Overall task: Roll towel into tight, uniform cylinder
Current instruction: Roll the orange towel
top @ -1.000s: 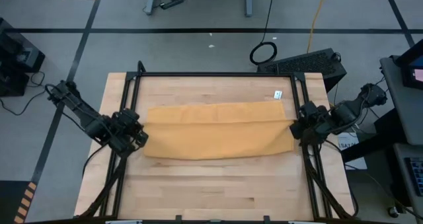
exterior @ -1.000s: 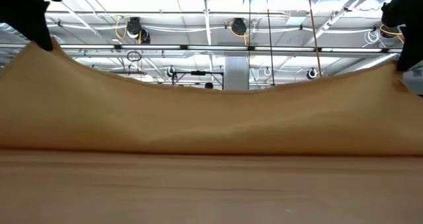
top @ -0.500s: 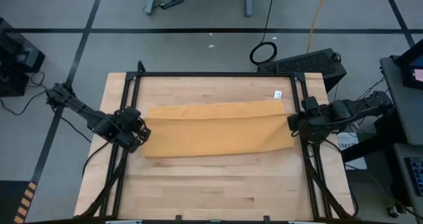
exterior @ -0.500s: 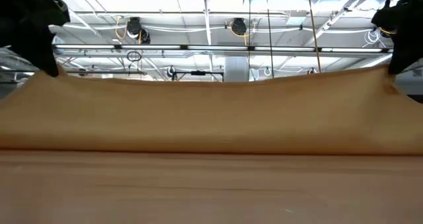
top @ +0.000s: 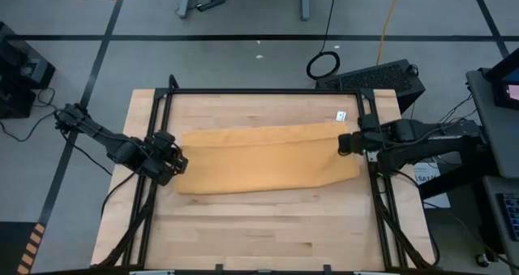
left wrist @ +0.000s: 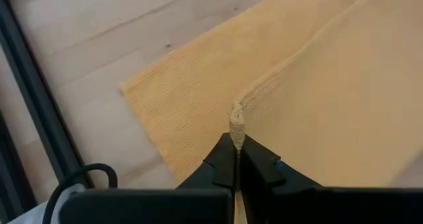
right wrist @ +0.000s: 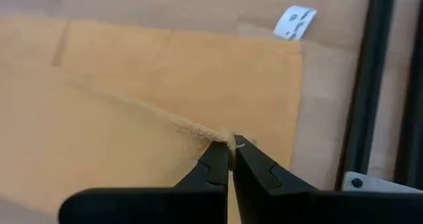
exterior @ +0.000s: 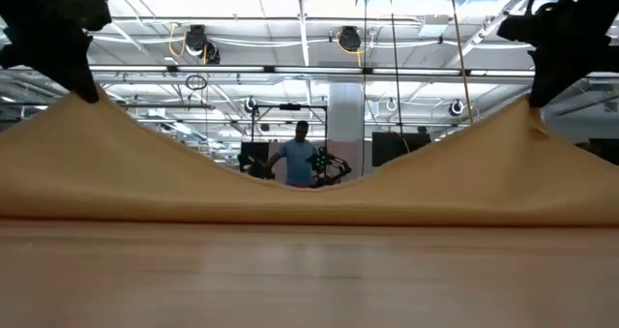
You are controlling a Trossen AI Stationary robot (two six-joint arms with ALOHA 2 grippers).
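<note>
Now the right gripper (top: 344,143) and the left gripper (top: 177,163), each pinched shut on a corner, have pulled the towel (top: 263,157) edge farther over, starting the roll.

Wooden table (top: 268,226), yellow towel (top: 259,165), black frame (top: 268,92)

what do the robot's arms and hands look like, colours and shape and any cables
Both arms are matte black and jointed, each with black cable looping along it. The left hand and right hand are compact black blocks. In the wrist views each ends in two plain dark fingers tapering to narrow tips. No markings are visible.
</note>
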